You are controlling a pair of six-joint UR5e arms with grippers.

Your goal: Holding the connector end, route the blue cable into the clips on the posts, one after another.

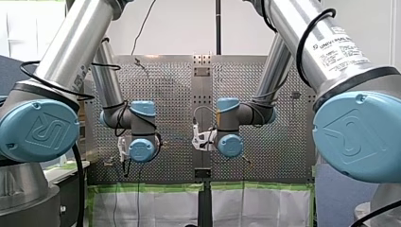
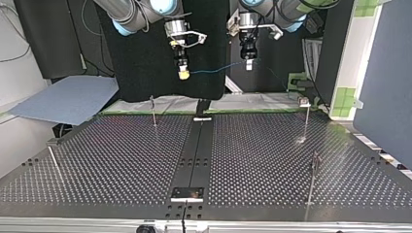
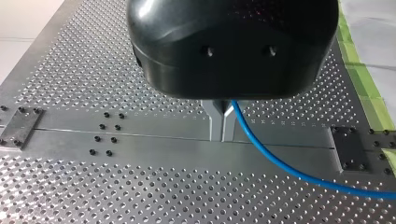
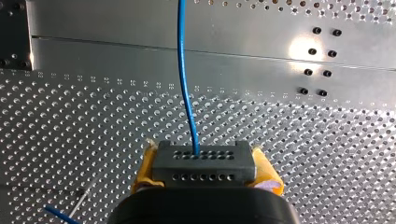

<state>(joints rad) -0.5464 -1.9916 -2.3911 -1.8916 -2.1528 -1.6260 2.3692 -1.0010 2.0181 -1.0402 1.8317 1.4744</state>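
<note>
Above the perforated metal table, my right gripper clamps the grey connector block, my left gripper the thin blue cable.

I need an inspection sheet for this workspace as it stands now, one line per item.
Surface: perforated metal table with a centre rail.
Job's things: blue cable stretched in the air between both hands, in no clip yet; four thin posts stand apart on the table.
Clutter: nothing seen.
Hands: left hand shut on the blue cable; right hand shut on the connector, yellow pads.
Cables: black cables loop along the arms.
Surroundings: blue-grey sheet and green tape beside the table.
</note>
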